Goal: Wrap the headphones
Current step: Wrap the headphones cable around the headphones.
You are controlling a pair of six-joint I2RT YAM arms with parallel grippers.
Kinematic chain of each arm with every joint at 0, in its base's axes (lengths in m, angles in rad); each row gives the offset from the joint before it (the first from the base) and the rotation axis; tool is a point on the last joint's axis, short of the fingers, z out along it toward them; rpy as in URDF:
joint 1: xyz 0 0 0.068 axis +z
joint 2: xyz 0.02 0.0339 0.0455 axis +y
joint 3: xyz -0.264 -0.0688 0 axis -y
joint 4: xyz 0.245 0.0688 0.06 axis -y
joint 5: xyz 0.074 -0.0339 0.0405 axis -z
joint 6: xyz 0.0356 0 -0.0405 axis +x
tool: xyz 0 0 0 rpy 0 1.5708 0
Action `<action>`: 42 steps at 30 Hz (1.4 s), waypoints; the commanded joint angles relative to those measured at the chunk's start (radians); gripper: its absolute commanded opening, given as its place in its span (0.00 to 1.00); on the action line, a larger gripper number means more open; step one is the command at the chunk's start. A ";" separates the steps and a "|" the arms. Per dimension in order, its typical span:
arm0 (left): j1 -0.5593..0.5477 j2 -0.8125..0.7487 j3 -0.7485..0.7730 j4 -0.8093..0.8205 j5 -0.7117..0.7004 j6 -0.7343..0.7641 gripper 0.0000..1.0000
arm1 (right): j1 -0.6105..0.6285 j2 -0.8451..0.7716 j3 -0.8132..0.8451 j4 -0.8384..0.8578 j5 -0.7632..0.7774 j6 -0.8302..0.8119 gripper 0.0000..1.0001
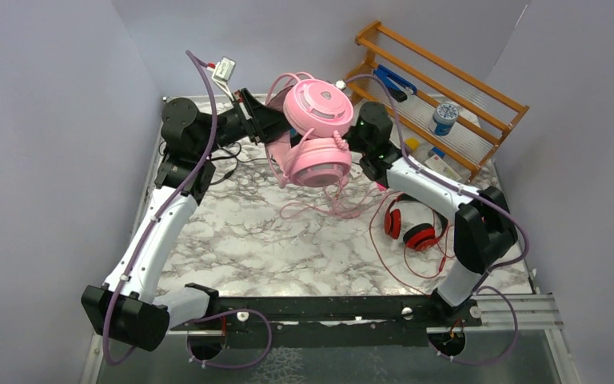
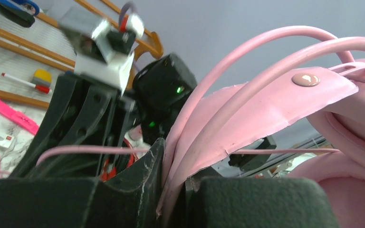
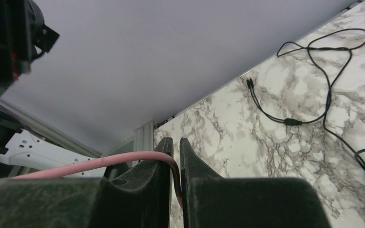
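pink headset: both earcups cut by right edge | black cable: runs off right edge | bottle: label unreadable

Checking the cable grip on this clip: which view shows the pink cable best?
The right wrist view: the pink cable is pinched in the right gripper. The top view shows its slack loops over the table; the left wrist view, a thin stretch behind the pink headband.

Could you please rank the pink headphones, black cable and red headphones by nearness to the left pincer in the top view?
1. Pink headphones: clamped in the left pincer.
2. Black cable: on the table, left side.
3. Red headphones: on the table, far right.
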 commanded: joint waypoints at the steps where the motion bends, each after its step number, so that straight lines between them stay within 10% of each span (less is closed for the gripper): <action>1: -0.009 -0.032 0.088 0.085 -0.110 -0.125 0.00 | 0.044 -0.006 -0.117 0.152 0.062 0.051 0.15; 17: -0.005 0.019 0.212 -0.284 -0.805 -0.166 0.00 | 0.220 -0.111 -0.405 0.276 0.199 0.014 0.05; 42: 0.005 0.149 0.112 -0.193 -1.450 0.208 0.00 | 0.441 -0.204 -0.156 -0.732 0.385 -0.174 0.01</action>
